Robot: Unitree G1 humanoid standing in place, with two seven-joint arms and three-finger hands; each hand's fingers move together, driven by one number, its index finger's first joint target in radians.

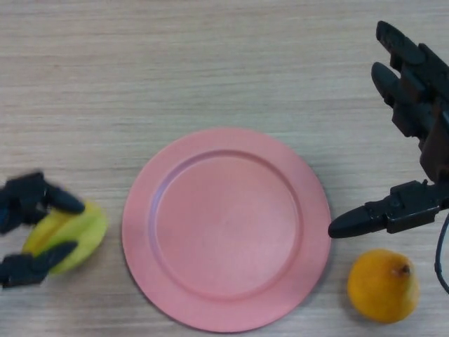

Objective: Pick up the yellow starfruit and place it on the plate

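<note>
The yellow-green starfruit (74, 235) is held in my left hand at the left, just left of the pink plate (226, 228). My left hand (28, 200) is at the starfruit, its fingers and thumb curled round the fruit from the left side. The plate sits in the middle of the table with nothing on it. My right hand (414, 84) is at the far right, fingers straight and spread, thumb pointing toward the plate's right rim; it holds nothing.
An orange-yellow round fruit (383, 285) with a small stem lies at the lower right, just below my right thumb and right of the plate. The table is light wood grain.
</note>
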